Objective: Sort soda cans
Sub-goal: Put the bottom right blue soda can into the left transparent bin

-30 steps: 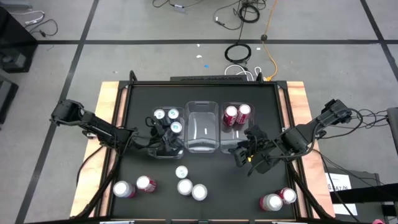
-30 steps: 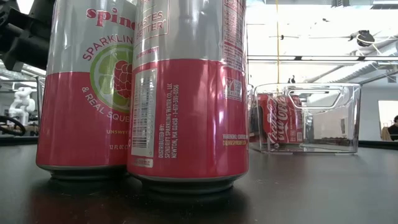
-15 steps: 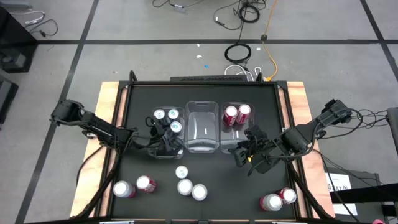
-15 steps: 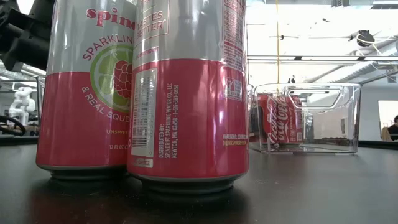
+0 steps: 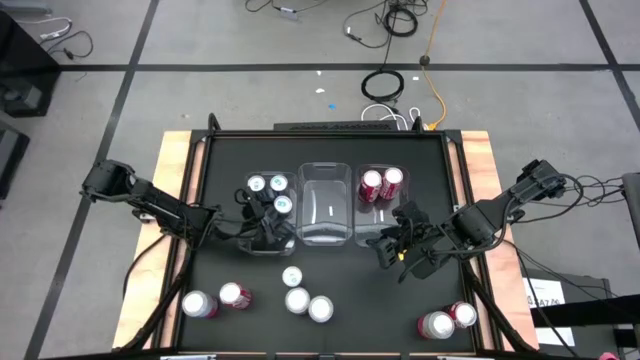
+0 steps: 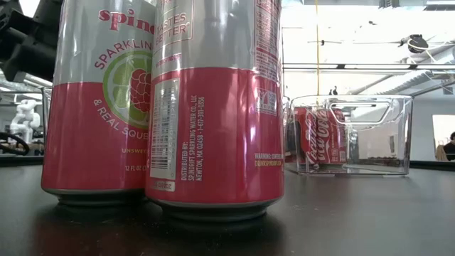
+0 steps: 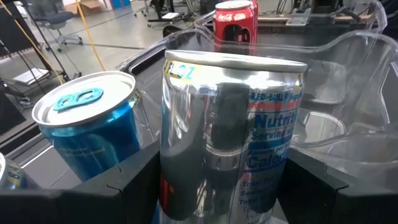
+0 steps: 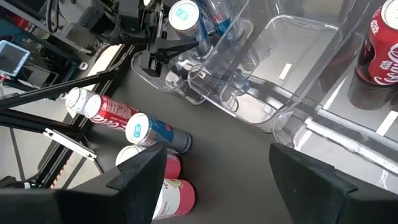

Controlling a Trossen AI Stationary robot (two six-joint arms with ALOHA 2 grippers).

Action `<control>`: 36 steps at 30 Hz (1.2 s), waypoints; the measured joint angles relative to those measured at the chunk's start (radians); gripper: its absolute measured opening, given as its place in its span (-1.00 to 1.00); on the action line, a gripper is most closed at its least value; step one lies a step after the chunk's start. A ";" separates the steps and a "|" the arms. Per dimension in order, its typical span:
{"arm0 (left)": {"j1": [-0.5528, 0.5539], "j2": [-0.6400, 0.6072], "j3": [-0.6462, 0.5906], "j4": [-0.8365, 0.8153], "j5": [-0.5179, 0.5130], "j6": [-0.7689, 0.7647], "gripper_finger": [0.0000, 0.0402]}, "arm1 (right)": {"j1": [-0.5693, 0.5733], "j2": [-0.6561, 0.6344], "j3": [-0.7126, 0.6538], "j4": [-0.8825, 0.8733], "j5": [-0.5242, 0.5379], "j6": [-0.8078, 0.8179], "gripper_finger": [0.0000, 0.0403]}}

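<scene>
My left gripper (image 5: pixel 270 222) reaches from the table's left into the near end of the left clear bin (image 5: pixel 262 243) and is shut on a silver-and-blue soda can (image 7: pixel 233 124). Two more teal cans (image 5: pixel 267 184) stand in that bin. The right bin holds two red cans (image 5: pixel 381 182). The middle bin (image 5: pixel 325 203) holds no can. My right gripper (image 5: pixel 400 246) is open just near of the right bin and touches nothing. Loose cans lie near-left (image 5: pixel 216 300), near-centre (image 5: pixel 303 295) and near-right (image 5: pixel 448 320). Two pink cans (image 6: pixel 163 107) fill the low view. My left gripper pinches the silver-and-blue can by its side wall (image 7: pixel 180 174), one finger (image 7: pixel 134 186) on each side. The fingers come level from the table's left. The can stands upright inside the left bin; its bottom is hidden, so whether it rests on the bin floor does not show.
The three clear bins stand side by side at the table's middle. Black frame rails run along the table's left and right edges (image 5: pixel 190 200). Bare dark tabletop lies between the bins and the loose cans, and far of the bins.
</scene>
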 joint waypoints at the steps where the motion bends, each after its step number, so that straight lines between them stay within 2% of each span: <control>1: 0.000 0.000 0.000 -0.005 0.000 0.000 0.35 | 0.000 0.000 0.000 0.000 0.000 0.000 0.37; 27: 0.000 0.000 0.000 -0.074 0.016 -0.055 0.36 | 0.000 0.000 0.000 0.006 -0.026 0.000 0.37; 36: 0.000 0.000 0.002 -0.091 0.015 -0.055 0.48 | 0.000 0.000 0.000 0.014 -0.027 0.000 0.37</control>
